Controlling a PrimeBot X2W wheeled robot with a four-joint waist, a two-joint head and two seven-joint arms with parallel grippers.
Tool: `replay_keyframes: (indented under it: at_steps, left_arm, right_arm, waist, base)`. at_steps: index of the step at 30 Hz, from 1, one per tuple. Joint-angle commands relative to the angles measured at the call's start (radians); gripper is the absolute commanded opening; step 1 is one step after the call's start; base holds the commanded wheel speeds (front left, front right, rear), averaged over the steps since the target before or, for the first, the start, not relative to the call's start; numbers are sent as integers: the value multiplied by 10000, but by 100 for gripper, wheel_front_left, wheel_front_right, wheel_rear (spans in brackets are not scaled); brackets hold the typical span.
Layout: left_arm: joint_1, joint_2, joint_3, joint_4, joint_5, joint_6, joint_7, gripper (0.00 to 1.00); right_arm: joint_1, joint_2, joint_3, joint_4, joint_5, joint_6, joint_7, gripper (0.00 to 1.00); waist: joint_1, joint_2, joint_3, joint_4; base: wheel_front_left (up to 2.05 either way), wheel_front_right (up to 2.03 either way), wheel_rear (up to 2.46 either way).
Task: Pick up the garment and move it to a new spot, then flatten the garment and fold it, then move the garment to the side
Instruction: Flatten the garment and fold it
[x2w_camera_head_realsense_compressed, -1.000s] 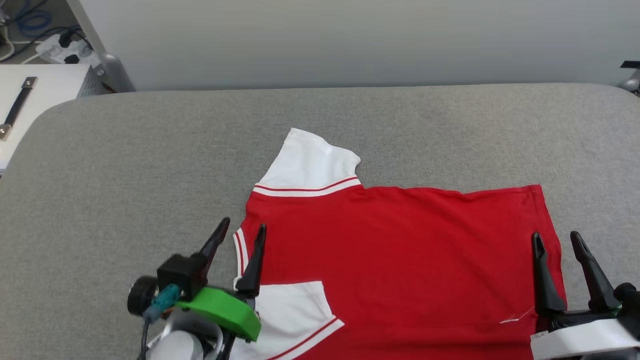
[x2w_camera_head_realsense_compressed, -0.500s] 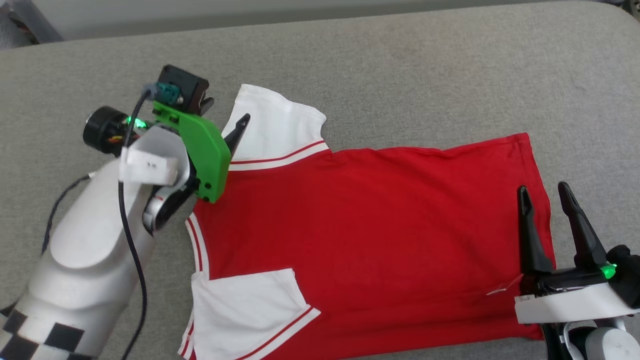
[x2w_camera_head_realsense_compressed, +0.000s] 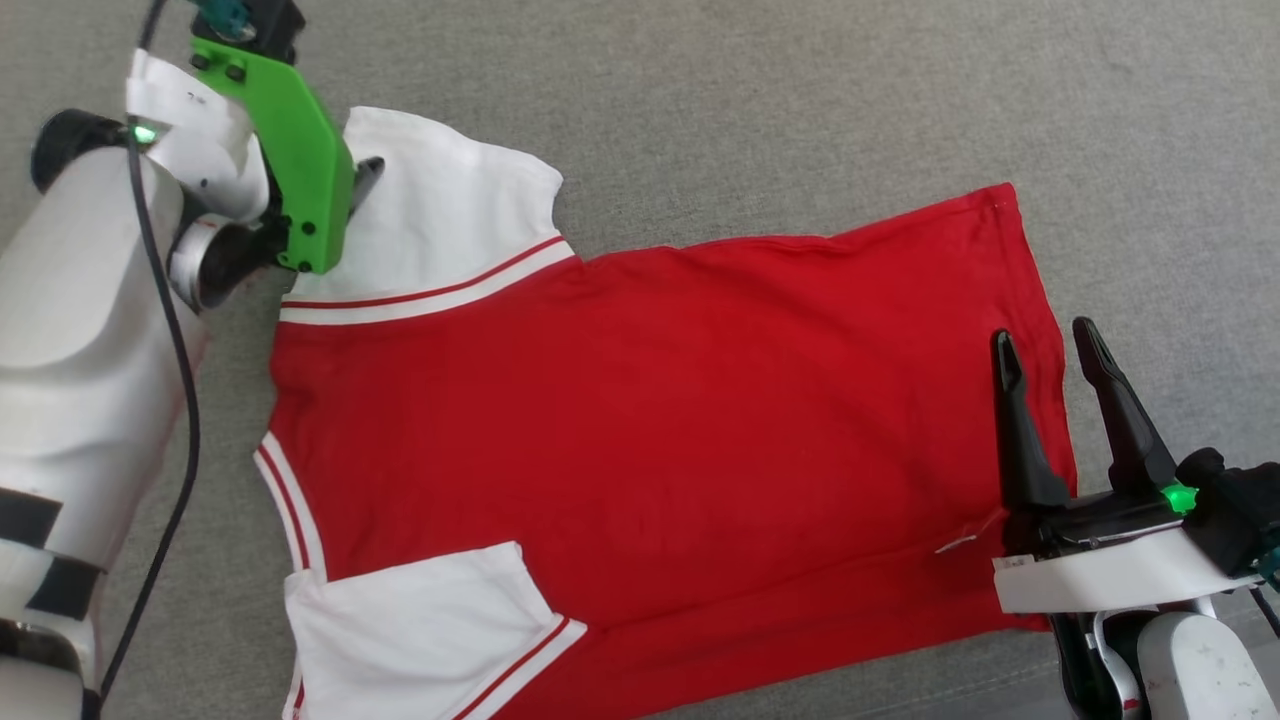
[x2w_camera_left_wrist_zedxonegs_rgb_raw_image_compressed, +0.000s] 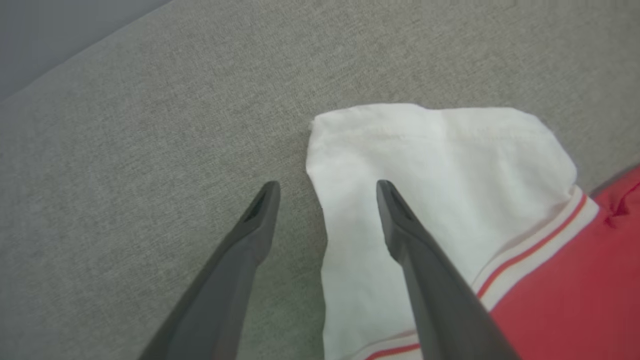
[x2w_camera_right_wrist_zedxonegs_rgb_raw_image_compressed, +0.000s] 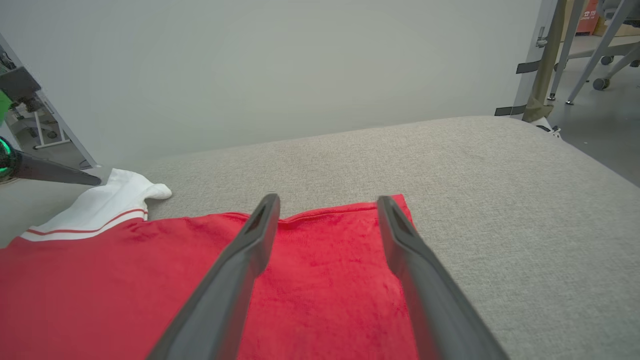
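a red jersey t-shirt with white short sleeves and red-and-white striped trim (x2w_camera_head_realsense_compressed: 650, 420) is laid flat on a grey fabric-covered counter (x2w_camera_head_realsense_compressed: 780, 110), with its neck end toward the robot's left and its hem toward the robot's right. no lettering is seen on the upturned side. the far white sleeve (x2w_camera_left_wrist_zedxonegs_rgb_raw_image_compressed: 440, 165) is spread out onto the grey fabric, while the near sleeve (x2w_camera_head_realsense_compressed: 410, 620) is folded in over the red body.

the left hand (x2w_camera_left_wrist_zedxonegs_rgb_raw_image_compressed: 325, 187) is held with its two dark fingers wide apart and nothing is gripped between them. one finger is placed over the far sleeve and the other over the bare grey fabric, so the sleeve's edge is straddled; whether the cloth is touched cannot be told. a green bracket (x2w_camera_head_realsense_compressed: 290, 150) is carried at that wrist.

the right hand (x2w_camera_head_realsense_compressed: 1045, 335) is likewise spread wide and nothing is held. it is set at the hem, near the far corner, with one finger over the red cloth and the other at the hem's edge. a pale wall (x2w_camera_right_wrist_zedxonegs_rgb_raw_image_compressed: 250, 75) is seen beyond the counter.
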Motion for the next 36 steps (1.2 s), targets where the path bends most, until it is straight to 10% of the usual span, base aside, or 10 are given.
replay_keyframes:
  at_steps: [1, 11, 12, 14, 36]
  left_arm:
    - [-337, 24, 38, 258, -45, -28, -95, 100]
    - [-1044, -10, -466, 1877, -58, -28, 71, 100]
    - [-1021, -28, -615, 1894, -136, -28, 239, 45]
    - [-947, -62, -805, 1831, -410, -28, 471, 0]
    - [-613, -245, -1059, 1500, -1893, -28, -1989, 0]
  right_arm:
    - [-210, 22, 54, 4, 66, -7, -86, 100]
    - [-584, 141, 106, -160, 73, -7, -90, 100]
    - [-588, 153, 91, -162, 66, -7, -90, 100]
    - [-593, 173, 65, -151, 52, -7, -90, 100]
    - [-508, -974, -207, 405, -52, -7, 896, 100]
  waist:
    - [-1, 0, 379, -302]
    - [-1, 0, 894, -574]
    - [-1, 0, 906, -572]
    - [-1, 0, 915, -566]
    - [-1, 0, -780, 222]
  base:
    - [0, 0, 0]
    - [0, 0, 0]
    - [0, 0, 0]
    - [0, 0, 0]
    - [0, 0, 0]
